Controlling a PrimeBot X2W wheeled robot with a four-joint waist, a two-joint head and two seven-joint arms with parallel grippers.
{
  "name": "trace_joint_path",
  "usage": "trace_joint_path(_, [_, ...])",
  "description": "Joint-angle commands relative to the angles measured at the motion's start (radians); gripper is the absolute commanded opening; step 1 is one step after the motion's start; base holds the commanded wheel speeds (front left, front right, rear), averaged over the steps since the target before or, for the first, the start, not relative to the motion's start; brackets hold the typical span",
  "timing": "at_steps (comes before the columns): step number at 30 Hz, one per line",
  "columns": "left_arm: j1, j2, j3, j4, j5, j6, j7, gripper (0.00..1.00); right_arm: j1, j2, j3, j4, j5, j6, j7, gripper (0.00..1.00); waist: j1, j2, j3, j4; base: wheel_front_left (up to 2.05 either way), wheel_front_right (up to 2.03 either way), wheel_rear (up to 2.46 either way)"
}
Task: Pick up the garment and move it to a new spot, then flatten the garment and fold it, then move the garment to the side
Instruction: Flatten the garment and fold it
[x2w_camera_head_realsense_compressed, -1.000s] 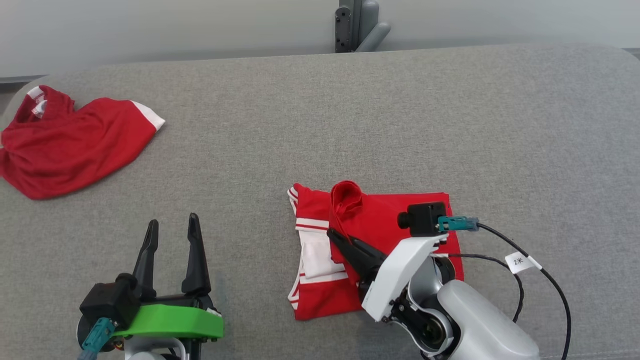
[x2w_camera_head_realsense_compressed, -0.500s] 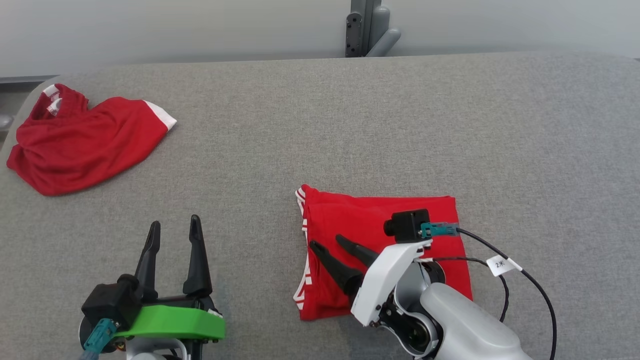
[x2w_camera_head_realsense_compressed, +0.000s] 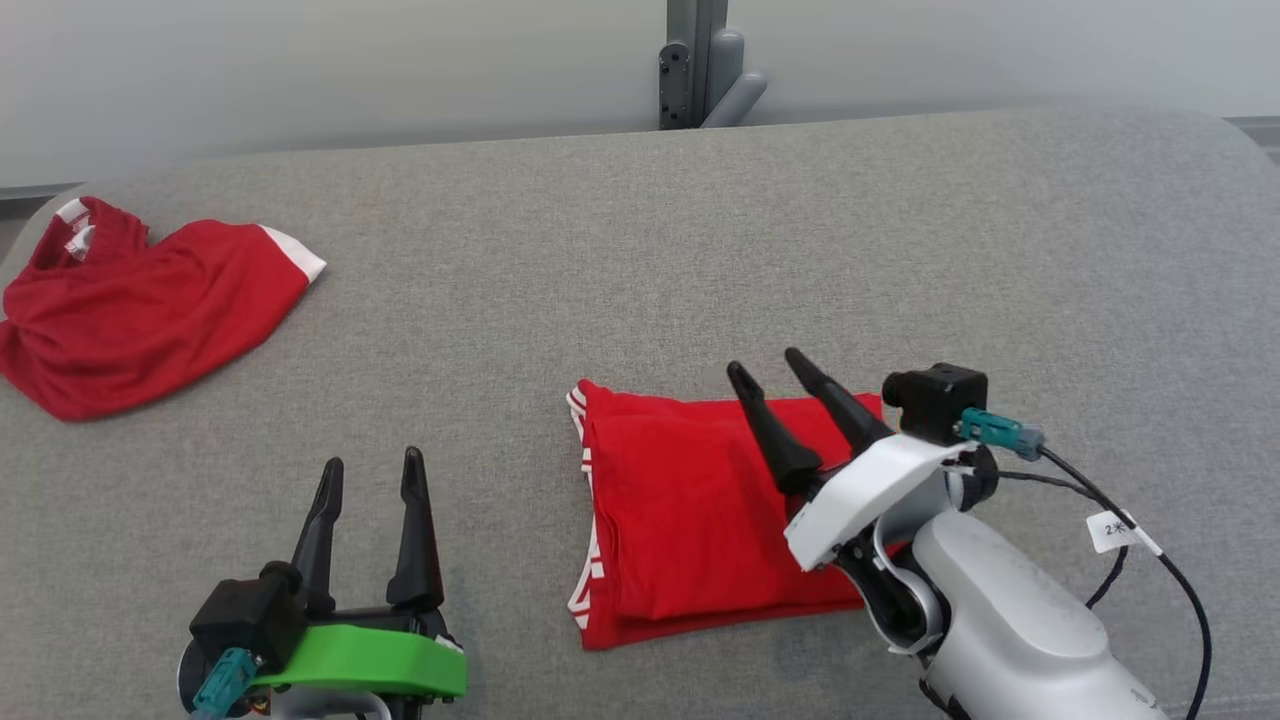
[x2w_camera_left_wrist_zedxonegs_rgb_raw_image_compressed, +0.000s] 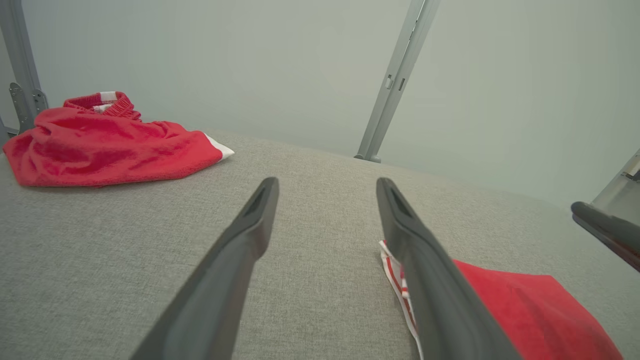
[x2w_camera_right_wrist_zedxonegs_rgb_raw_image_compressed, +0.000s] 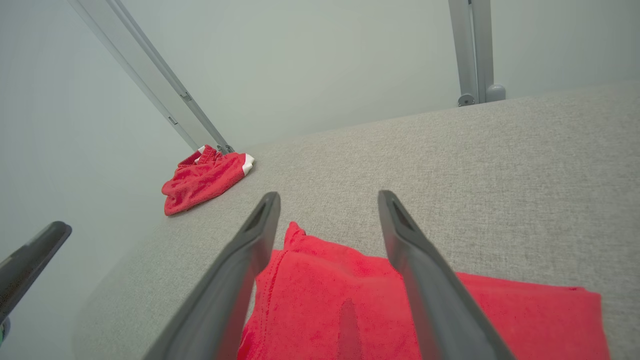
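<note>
The garment, red shorts with white trim, lies folded in a flat rectangle on the grey padded table, right of centre near the front. It also shows in the left wrist view and the right wrist view. My right gripper hangs open over the garment's far right part, holding nothing, fingers pointing away. My left gripper stands open and empty at the lower left, off the cloth.
A second red garment lies crumpled at the table's far left corner. A grey metal post rises behind the table's back edge. A black cable trails from my right wrist.
My right gripper was shut on a raised fold of the garment; it has let go, opened and drawn back to the right. The garment now lies flat and folded. The camera shifted slightly.
</note>
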Motion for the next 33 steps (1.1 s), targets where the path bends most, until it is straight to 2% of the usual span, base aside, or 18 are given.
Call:
trace_joint_path(1, [0.008, 0.0, -0.001, 0.002, 0.008, -0.002, 0.0, 1.0, 0.006, -0.002, -0.013, 0.001, -0.016, 0.0, -0.01, 1.0, 0.0, 0.0069, -0.003, -0.005, 0.0, 0.0, 0.0])
trace_joint_path(10, [0.011, -0.002, 0.002, 0.008, 0.019, -0.009, 0.0, 1.0, 0.109, 0.008, -0.245, -0.082, -0.242, 0.0, -0.041, 1.0, 0.0, 0.0069, -0.012, -0.027, 0.0, 0.0, 0.0])
trace_joint_path(13, [0.014, 0.006, 0.009, 0.006, 0.046, 0.001, 0.0, 1.0, 0.162, 0.016, -0.32, -0.131, -0.329, 0.0, -0.042, 1.0, 0.0, 0.0069, -0.015, -0.034, 0.0, 0.0, 0.0])
trace_joint_path(18, [0.029, 0.004, 0.026, 0.011, 0.086, 0.008, 0.0, 1.0, 0.248, 0.038, -0.406, -0.207, -0.434, 0.0, -0.043, 1.0, 0.0, 0.0069, -0.02, -0.043, 0.0, 0.0, 0.0])
trace_joint_path(25, [0.063, -0.013, 0.065, 0.022, 0.117, 0.0, 0.0, 1.0, 0.354, 0.066, -0.489, -0.288, -0.464, 0.0, -0.043, 1.0, 0.0, 0.0069, -0.037, -0.045, 0.0, 0.0, 0.0])
trace_joint_path(33, [0.076, -0.027, 0.095, 0.031, 0.137, -0.013, 0.0, 1.0, 0.396, 0.07, -0.513, -0.308, -0.46, 0.0, -0.032, 1.0, 0.0, 0.0069, -0.048, -0.044, 0.0, 0.0, 0.0])
